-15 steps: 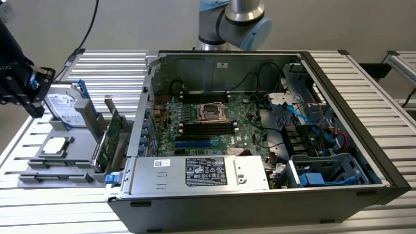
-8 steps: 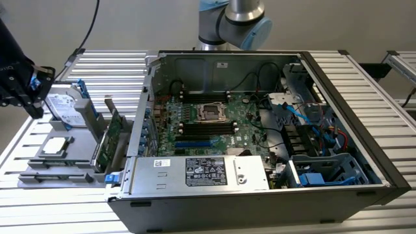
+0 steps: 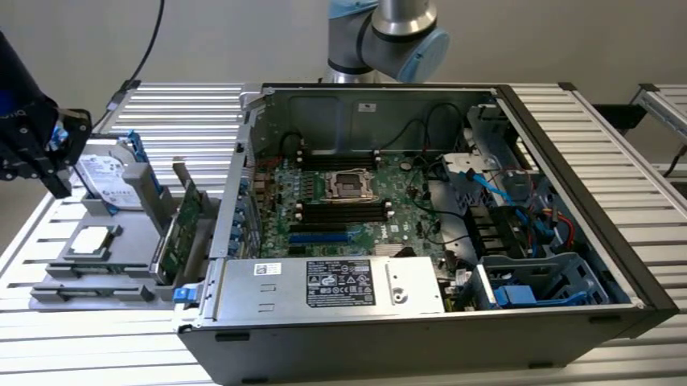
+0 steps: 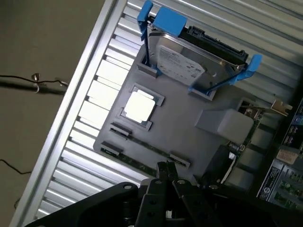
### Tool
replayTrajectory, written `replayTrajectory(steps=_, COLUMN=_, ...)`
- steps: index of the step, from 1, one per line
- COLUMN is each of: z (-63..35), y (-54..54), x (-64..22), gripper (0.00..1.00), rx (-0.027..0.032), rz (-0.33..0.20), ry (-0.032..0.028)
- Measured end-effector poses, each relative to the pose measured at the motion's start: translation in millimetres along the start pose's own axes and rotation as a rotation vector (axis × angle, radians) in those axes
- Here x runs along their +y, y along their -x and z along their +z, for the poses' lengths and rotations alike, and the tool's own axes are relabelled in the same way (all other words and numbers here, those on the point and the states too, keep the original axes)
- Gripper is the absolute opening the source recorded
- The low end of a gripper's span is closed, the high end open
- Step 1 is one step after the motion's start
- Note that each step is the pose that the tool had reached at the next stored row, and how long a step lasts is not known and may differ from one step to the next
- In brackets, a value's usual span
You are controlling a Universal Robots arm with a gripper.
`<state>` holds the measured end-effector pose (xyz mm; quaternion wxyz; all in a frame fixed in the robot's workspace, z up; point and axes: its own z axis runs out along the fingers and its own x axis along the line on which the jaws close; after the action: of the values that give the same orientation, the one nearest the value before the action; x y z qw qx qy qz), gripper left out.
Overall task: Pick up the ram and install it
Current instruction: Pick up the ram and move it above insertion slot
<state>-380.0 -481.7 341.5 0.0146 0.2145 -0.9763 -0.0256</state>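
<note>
your tool [image 4: 168,176] has its fingers pressed together, with nothing pinched between them. in the wrist view the tips hang over the edge of the grey tray [image 4: 189,118], close to one end of the ram [image 4: 135,164]. you cannot tell from that view whether they touch it.

the ram is a thin dark-green stick in its holder along that tray edge, with a small grey block at each end. a second thin groove between two more blocks runs beside it, further in on the tray. past that sits the cpu [image 4: 139,106], flat in its square recess. beyond the cpu the drive [image 4: 182,64] leans in its blue caddy [image 4: 168,21].

in the exterior view the tool [image 3: 51,178] is at the exterior view's far left, over the tray and just beside the drive. there the ram [image 3: 96,293] is at the tray's near edge. the green card [image 3: 185,229] stands upright on the tray's side nearest the case [image 3: 601,209].

the case lies open on the slatted table [image 3: 183,104], to the exterior view's right of the tray. inside it you can see the board [image 3: 403,189] with its black slots [image 3: 341,211]. the arm [image 3: 387,32] rises behind the case at the top of the view.
</note>
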Motion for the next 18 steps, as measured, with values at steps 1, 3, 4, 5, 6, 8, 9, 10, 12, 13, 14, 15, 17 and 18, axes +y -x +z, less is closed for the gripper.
replayTrajectory(steps=1, z=0.0, y=0.0, x=0.0, gripper=0.11, rx=0.0011, rz=-0.018, ry=-0.0005)
replayTrajectory(steps=3, z=0.0, y=0.0, x=0.0, gripper=0.11, rx=0.0031, rz=-0.054, ry=-0.0013)
replayTrajectory(steps=4, z=0.0, y=0.0, x=0.0, gripper=0.11, rx=0.0043, rz=-0.073, ry=-0.0018)
replayTrajectory(steps=5, z=0.0, y=0.0, x=0.1, gripper=0.11, rx=0.0054, rz=-0.091, ry=-0.0022)
replayTrajectory(steps=6, z=0.0, y=-0.1, x=0.0, gripper=0.11, rx=0.0064, rz=-0.109, ry=-0.0025)
replayTrajectory(steps=8, z=0.0, y=-0.1, x=0.0, gripper=0.11, rx=0.0085, rz=-0.145, ry=-0.0032)
replayTrajectory(steps=9, z=0.0, y=-0.1, x=0.1, gripper=0.11, rx=0.0095, rz=-0.164, ry=-0.0035)
replayTrajectory(steps=10, z=0.0, y=-0.1, x=0.1, gripper=0.11, rx=0.0105, rz=-0.182, ry=-0.0038)
replayTrajectory(steps=12, z=0.0, y=-0.2, x=0.1, gripper=0.11, rx=0.0125, rz=-0.219, ry=-0.0045)
replayTrajectory(steps=13, z=0.1, y=-0.1, x=0.1, gripper=0.11, rx=0.0134, rz=-0.236, ry=-0.0048)
replayTrajectory(steps=14, z=0.1, y=-0.2, x=0.1, gripper=0.11, rx=0.0145, rz=-0.254, ry=-0.0051)
replayTrajectory(steps=15, z=0.1, y=-0.2, x=0.1, gripper=0.11, rx=0.0155, rz=-0.272, ry=-0.0054)
replayTrajectory(steps=17, z=0.4, y=-0.1, x=0.1, gripper=0.11, rx=0.0175, rz=-0.310, ry=-0.0061)
replayTrajectory(steps=18, z=0.6, y=-0.1, x=0.1, gripper=0.11, rx=0.0185, rz=-0.327, ry=-0.0064)
